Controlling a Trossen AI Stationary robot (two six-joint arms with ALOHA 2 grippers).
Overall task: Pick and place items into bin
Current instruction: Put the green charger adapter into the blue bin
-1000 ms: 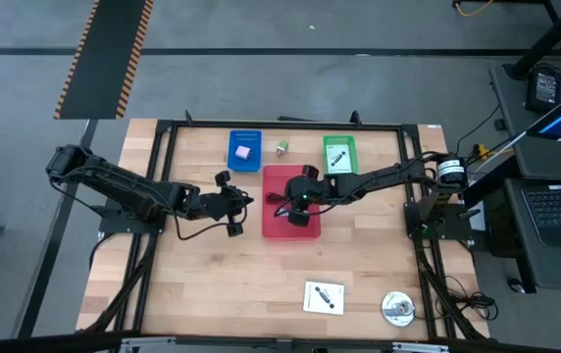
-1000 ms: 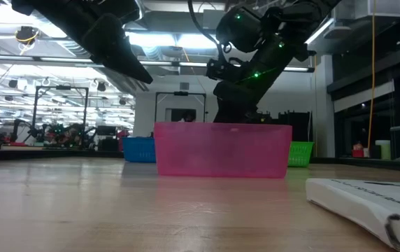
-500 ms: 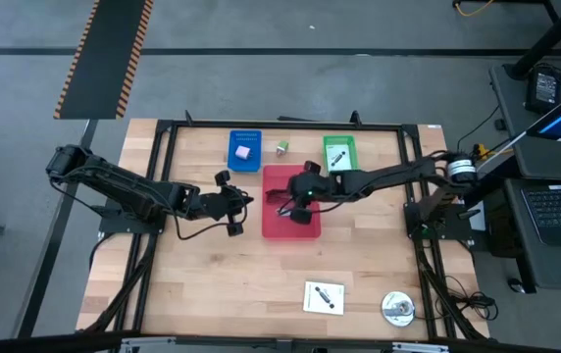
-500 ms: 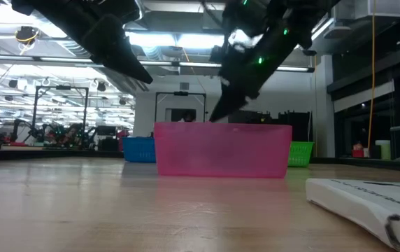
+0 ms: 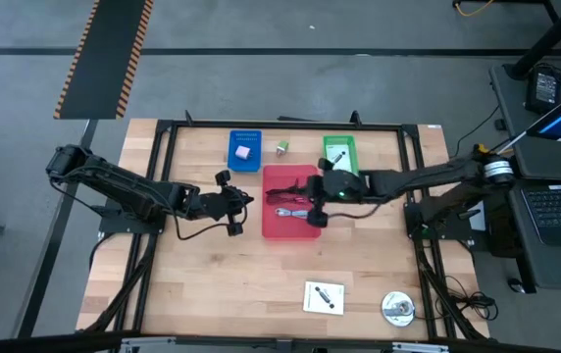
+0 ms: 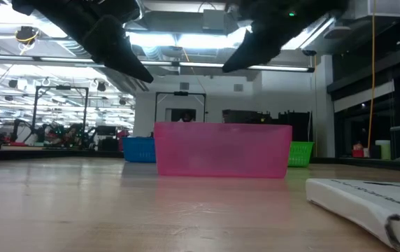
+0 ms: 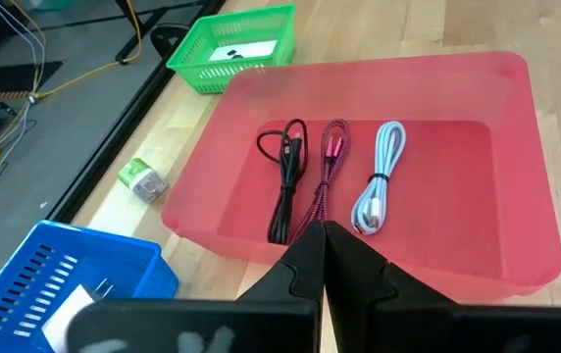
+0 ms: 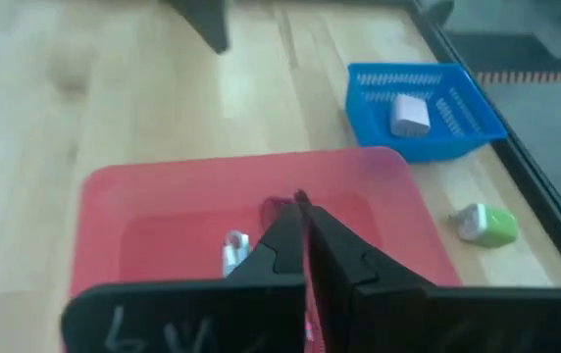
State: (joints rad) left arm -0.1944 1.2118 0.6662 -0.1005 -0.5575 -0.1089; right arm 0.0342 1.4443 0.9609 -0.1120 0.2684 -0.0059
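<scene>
Three coiled cables, black (image 7: pixel 285 181), reddish (image 7: pixel 325 176) and pale (image 7: pixel 379 186), lie on the floor of the red bin (image 5: pixel 273 227). My left gripper (image 7: pixel 322 230) hovers shut at the bin's left side (image 5: pixel 248 201). My right gripper (image 8: pixel 300 211) is shut with nothing in it, high over the bin's right half (image 5: pixel 308 204). A white-green plug charger lies on the table beyond the bin. The white box (image 5: pixel 324 296) and silver disc (image 5: pixel 397 308) lie near the front edge. A white block (image 5: pixel 244 153) sits in the blue tray.
A blue tray (image 5: pixel 244 139) and a green tray (image 5: pixel 339 144) stand behind the bin; the green one holds a white box with a dark item (image 5: pixel 337 157) pictured on it. In the low view the white box (image 6: pixel 368 203) lies close at the right, and both arms hang above the bin (image 6: pixel 221 149).
My right gripper has risen out of the red bin and drawn back toward the table's right edge; it is now well above the bin's rim. The cables stay on the bin's floor. My left arm has kept still.
</scene>
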